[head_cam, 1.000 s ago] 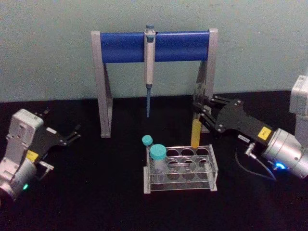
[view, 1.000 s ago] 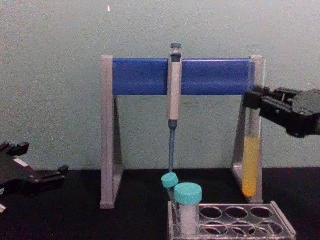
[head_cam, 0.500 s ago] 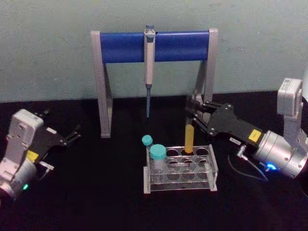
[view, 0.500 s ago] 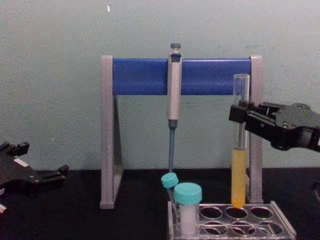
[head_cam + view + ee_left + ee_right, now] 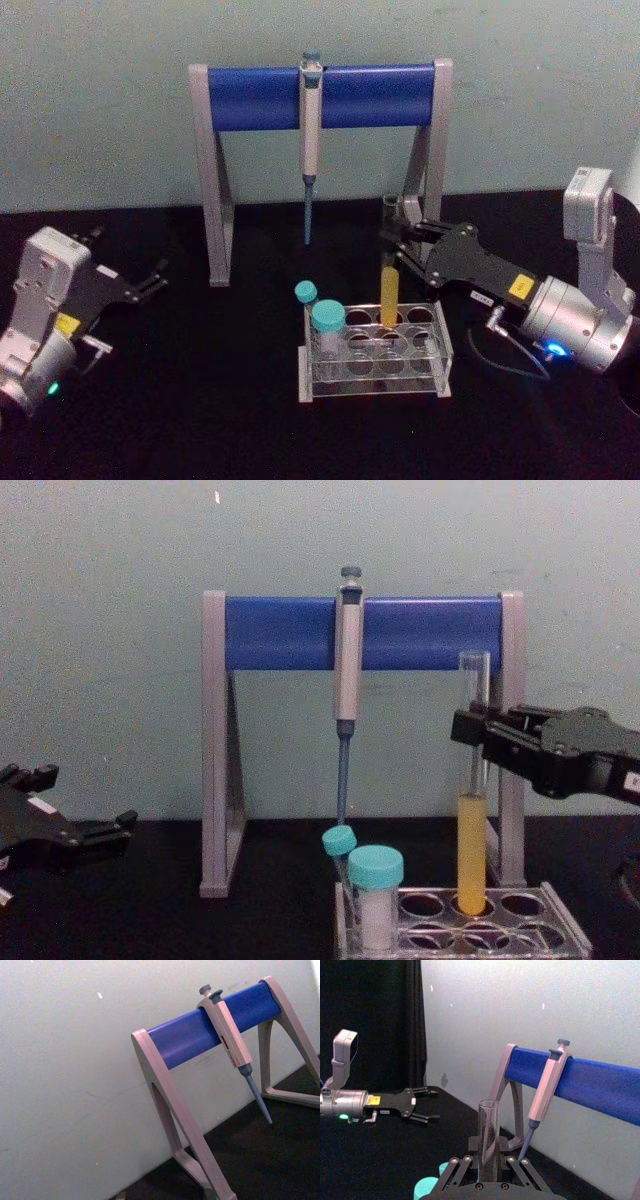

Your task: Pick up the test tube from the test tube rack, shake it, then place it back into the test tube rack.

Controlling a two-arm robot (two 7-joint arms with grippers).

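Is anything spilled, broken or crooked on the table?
Nothing spilled or broken. Only the rear teal-capped vial looks odd: it leans in the test tube rack, while the front vial stands straight. The right gripper holds the test tube upright. The left gripper sits open at left.

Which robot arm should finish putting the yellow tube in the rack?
Right. The right pincer grips the test tube above its liquid, the bottom already in a back-row hole of the test tube rack. The left pincer rests far off to the side, open and empty.

test tube [image 5: 472,852] | upright, yellow liquid | base seemingly inside test tube rack [image 5: 372,386] back hole
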